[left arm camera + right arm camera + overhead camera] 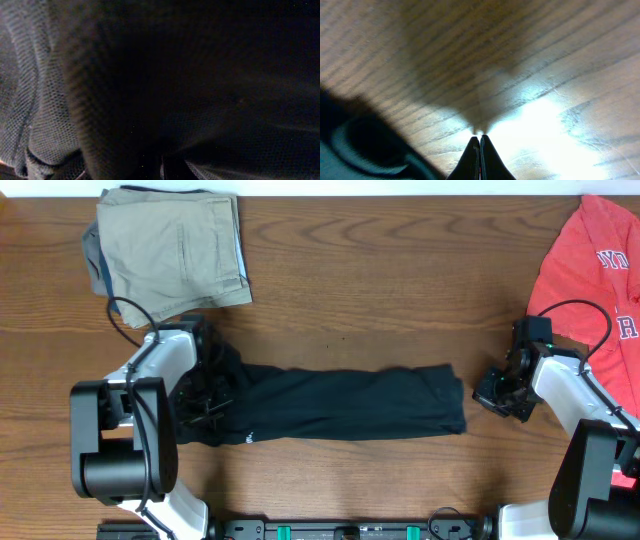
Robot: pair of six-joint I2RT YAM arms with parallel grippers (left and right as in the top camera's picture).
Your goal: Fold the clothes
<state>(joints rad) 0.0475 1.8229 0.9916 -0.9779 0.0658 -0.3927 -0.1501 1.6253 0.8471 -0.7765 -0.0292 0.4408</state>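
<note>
The black garment (350,405) of the clothes lies as a long folded strip across the table's middle, a small white logo (250,438) near its left front. My left gripper (207,402) sits at its bunched left end, shut on the fabric. In the left wrist view black mesh cloth (200,75) fills the frame and hides the fingers. My right gripper (482,393) hovers just off the strip's right end, shut and empty over bare wood (480,137). A blurred dark edge of the garment (350,145) shows at its lower left.
A folded khaki garment (175,250) on a blue one lies at the back left. The red white-lettered tee (595,270) is spread at the right edge, behind my right arm. Wooden table (400,290) shows between them.
</note>
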